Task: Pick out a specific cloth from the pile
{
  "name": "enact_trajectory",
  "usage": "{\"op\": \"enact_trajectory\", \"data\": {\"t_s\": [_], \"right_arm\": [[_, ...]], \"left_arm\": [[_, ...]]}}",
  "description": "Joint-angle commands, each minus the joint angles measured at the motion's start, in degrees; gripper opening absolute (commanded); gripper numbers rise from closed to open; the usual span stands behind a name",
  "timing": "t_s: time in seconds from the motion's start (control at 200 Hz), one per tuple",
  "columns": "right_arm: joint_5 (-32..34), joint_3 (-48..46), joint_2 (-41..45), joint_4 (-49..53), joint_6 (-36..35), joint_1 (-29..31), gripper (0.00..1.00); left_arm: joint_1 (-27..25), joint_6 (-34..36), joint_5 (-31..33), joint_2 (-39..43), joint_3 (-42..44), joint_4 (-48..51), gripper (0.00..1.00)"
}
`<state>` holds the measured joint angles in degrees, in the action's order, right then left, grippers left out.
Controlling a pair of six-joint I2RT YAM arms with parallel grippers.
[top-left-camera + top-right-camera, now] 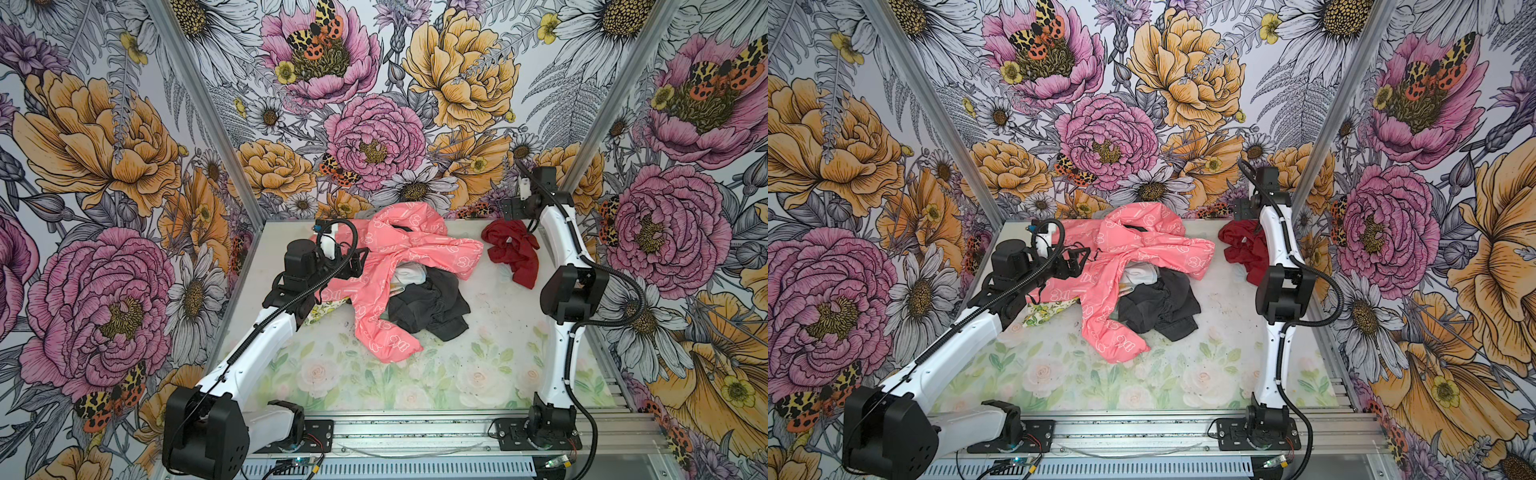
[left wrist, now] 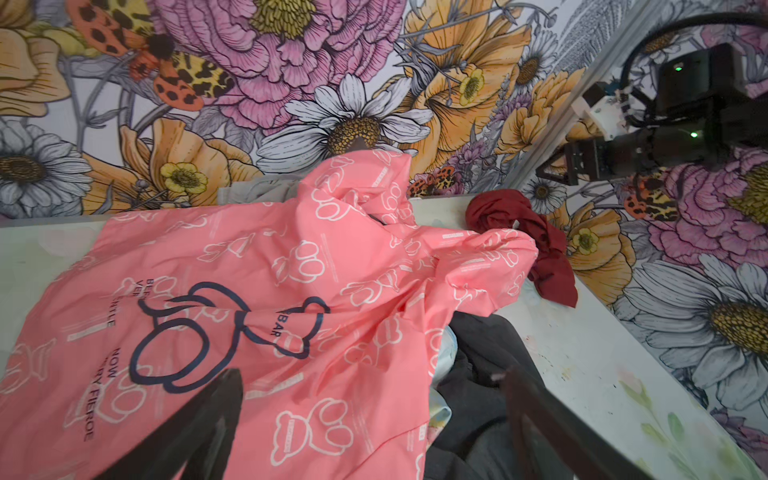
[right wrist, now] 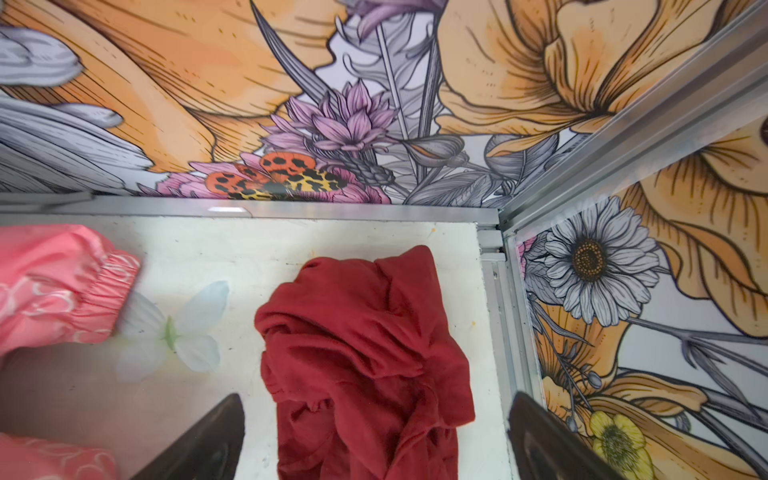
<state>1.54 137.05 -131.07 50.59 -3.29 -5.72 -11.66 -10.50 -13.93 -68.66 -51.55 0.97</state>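
Tabletop (image 1: 478, 365) bearing pile (image 1: 419, 270) of mixed clothes toward far edge, middle. Dark red cloth (image 1: 512, 249) crumpled apart from it in far right corner. Above cloth, right pincer (image 3: 378, 399) spread wide, gripping nothing. Over pile's side nearer left edge, left pincer (image 2: 374, 374) equally wide, empty.

Dark red cloth (image 1: 512, 250); coral-pink garment (image 1: 417, 246) printed white.
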Motion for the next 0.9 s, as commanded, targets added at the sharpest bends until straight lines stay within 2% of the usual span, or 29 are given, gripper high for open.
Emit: {"op": "enact_trajectory", "data": {"t_s": [0.0,0.165,0.34,0.605,0.755,0.89], "right_arm": [[-4.2,-1.1,5.2,-3.3,4.3,1.5,0.99],[-5.1,-8.7,11.0,-10.7,6.7,3.8,0.99],[-6.1,-23.4,21.2,-23.2,7.8,4.7,1.0],[-5.5,-54.9,42.9,-45.4,10.7,5.0,0.99],[-3.6,-69.2,53.8,-53.0,10.2,5.3,1.0],[-1.7,-79.1,62.2,-55.4,8.9,5.5,0.99]], "left_arm": [[3.3,-2.3,4.6,2.0,1.4,-2.9,0.99],[5.8,-1.8,10.7,3.5,3.2,-3.5,0.99],[5.8,0.0,16.3,3.6,4.2,-2.2,0.99],[5.1,0.0,19.7,1.7,5.5,-3.7,0.99],[4.7,0.4,21.7,1.0,7.5,-6.4,0.99],[4.3,1.5,23.7,0.5,9.8,-9.4,0.99]]}}
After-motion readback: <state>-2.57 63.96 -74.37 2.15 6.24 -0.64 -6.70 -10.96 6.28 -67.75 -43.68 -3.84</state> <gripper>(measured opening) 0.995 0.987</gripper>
